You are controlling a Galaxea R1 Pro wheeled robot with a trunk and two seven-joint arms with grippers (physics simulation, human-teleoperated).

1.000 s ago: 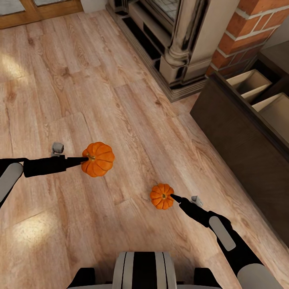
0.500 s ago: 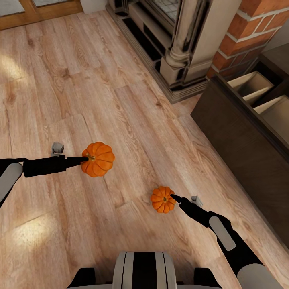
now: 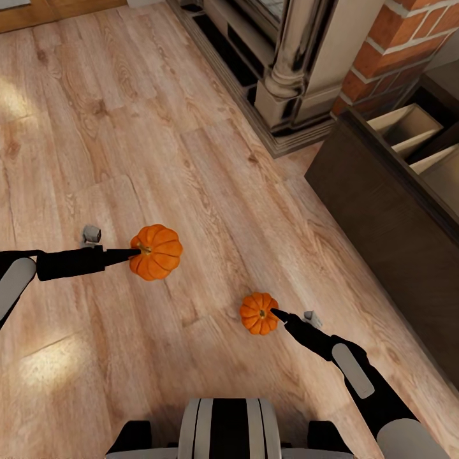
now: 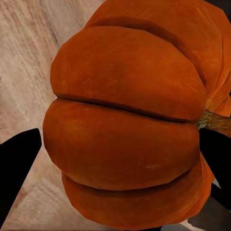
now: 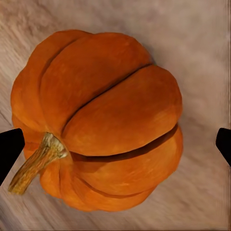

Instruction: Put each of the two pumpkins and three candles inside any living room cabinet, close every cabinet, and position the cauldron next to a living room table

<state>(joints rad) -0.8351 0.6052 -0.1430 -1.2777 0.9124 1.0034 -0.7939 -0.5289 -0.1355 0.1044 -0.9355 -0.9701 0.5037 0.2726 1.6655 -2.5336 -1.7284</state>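
Two orange ribbed pumpkins are in view, one in my left gripper and one on the wood floor. In the head view my left gripper (image 3: pixel 136 252) reaches in from the left and is shut on the bigger-looking pumpkin (image 3: pixel 157 252). Its black fingertips (image 4: pixel 17 168) press both sides of that pumpkin (image 4: pixel 125 130) in the left wrist view. My right gripper (image 3: pixel 275 313) is open at the other pumpkin (image 3: pixel 258 313), not holding it. In the right wrist view that pumpkin (image 5: pixel 96 120) sits between the fingertips (image 5: pixel 8 147). The dark-brown cabinet (image 3: pixel 382 197) stands to the right, with beige compartments (image 3: pixel 408 127) showing from above.
An ornate beige-and-black fireplace surround (image 3: pixel 293 76) and the brick chimney (image 3: pixel 395 44) stand ahead on the right, beside the cabinet's end. Light wood plank floor (image 3: pixel 127 127) stretches ahead and to the left. My base (image 3: pixel 226 430) shows at the near edge.
The whole view has shifted a little: floor, fireplace and cabinet slid in the picture, so the camera moved. Only the left pumpkin stays in its gripper at the same spot relative to my arm; the right one shifted with the floor.
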